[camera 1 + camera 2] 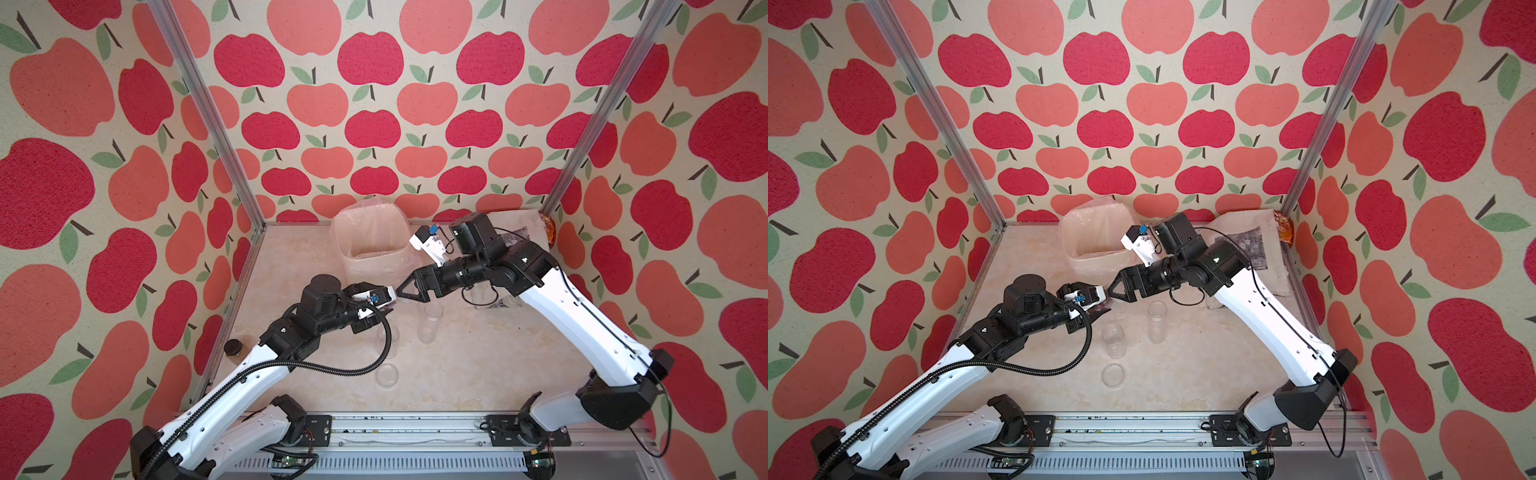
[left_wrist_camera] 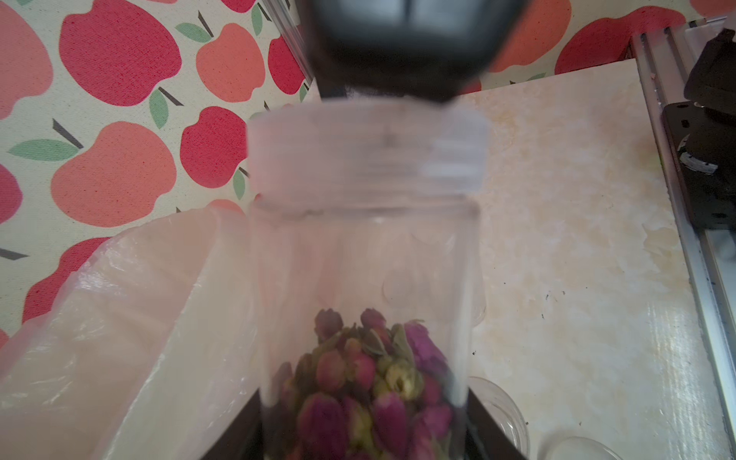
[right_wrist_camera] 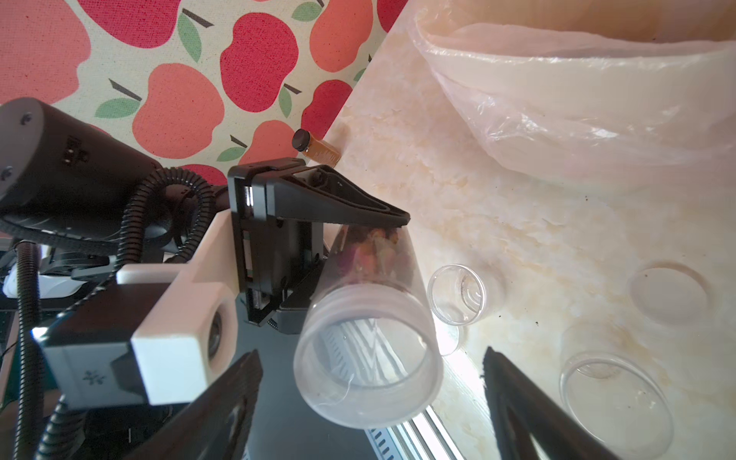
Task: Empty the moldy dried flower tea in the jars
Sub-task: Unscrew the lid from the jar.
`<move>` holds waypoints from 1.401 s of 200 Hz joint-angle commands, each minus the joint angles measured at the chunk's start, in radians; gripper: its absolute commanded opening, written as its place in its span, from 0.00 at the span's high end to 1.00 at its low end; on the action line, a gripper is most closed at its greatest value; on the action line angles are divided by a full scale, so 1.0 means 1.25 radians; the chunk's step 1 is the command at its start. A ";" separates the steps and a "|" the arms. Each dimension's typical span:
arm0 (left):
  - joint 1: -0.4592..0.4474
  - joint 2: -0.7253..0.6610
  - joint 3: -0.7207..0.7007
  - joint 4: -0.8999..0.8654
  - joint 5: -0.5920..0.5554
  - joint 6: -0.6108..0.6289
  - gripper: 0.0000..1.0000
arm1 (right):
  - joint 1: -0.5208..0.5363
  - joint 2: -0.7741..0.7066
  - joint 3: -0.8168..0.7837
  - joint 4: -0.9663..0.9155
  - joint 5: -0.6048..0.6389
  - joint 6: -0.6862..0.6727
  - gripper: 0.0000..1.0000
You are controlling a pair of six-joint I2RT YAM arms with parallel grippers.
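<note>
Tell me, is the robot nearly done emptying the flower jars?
Two jars stand open, looking empty. The left claw holds the last jar, dried rosebuds inside, lid on; the open right claw straddles that lid. Left: take it off and tip the rosebuds into the lined bin.

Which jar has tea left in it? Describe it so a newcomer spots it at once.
Find the cream lined bin at the back of the table; the left gripper is just in front of it. The clear jar it clamps is the one: pink-purple dried buds inside and a lid on, unlike the two open empty jars nearby.
</note>
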 commanded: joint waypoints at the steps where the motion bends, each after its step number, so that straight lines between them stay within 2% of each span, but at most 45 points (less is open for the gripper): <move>1: -0.006 -0.005 0.017 0.021 -0.013 0.012 0.88 | 0.014 0.011 -0.006 0.005 -0.020 0.009 0.17; 47: -0.008 -0.005 0.015 0.015 -0.004 0.009 0.90 | 0.017 0.022 0.012 -0.014 -0.005 -0.024 0.42; 82: -0.008 -0.006 0.015 -0.004 0.043 -0.005 0.91 | 0.017 0.052 0.066 -0.062 -0.011 -0.124 0.56; 91: -0.008 -0.006 0.017 -0.015 0.068 -0.008 0.92 | 0.021 0.062 0.086 -0.090 -0.012 -0.199 0.62; 103: -0.005 -0.007 0.019 -0.024 0.108 -0.020 0.93 | 0.036 0.078 0.130 -0.153 0.017 -0.351 0.67; 119: 0.012 -0.014 0.018 -0.029 0.203 -0.045 0.93 | 0.061 0.091 0.172 -0.255 0.056 -0.591 0.65; 130: 0.034 -0.021 0.017 -0.029 0.290 -0.072 0.93 | 0.071 0.099 0.188 -0.297 0.084 -0.708 0.64; 153: 0.086 -0.028 0.017 -0.029 0.462 -0.130 0.93 | 0.074 0.123 0.233 -0.327 0.112 -0.813 0.64; 166: 0.104 -0.030 0.013 -0.023 0.513 -0.152 0.93 | 0.075 0.138 0.259 -0.337 0.103 -0.832 0.64; 183: 0.109 -0.032 0.012 -0.023 0.509 -0.155 0.92 | 0.076 0.152 0.275 -0.334 0.086 -0.834 0.56; 195: 0.109 -0.033 0.012 -0.029 0.484 -0.147 0.92 | 0.078 0.152 0.274 -0.314 0.080 -0.817 0.44; 206: 0.110 -0.034 0.010 -0.030 0.451 -0.141 0.92 | 0.078 0.148 0.275 -0.287 0.075 -0.786 0.24; 226: 0.110 -0.041 0.000 -0.016 0.351 -0.127 0.92 | 0.076 0.114 0.273 -0.217 0.083 -0.667 0.11; 250: 0.108 -0.048 -0.010 0.001 0.235 -0.103 0.92 | 0.060 0.050 0.230 -0.112 0.082 -0.456 0.04; 280: 0.098 -0.051 -0.011 0.005 0.148 -0.066 0.92 | 0.011 -0.010 0.152 -0.023 0.054 -0.176 0.02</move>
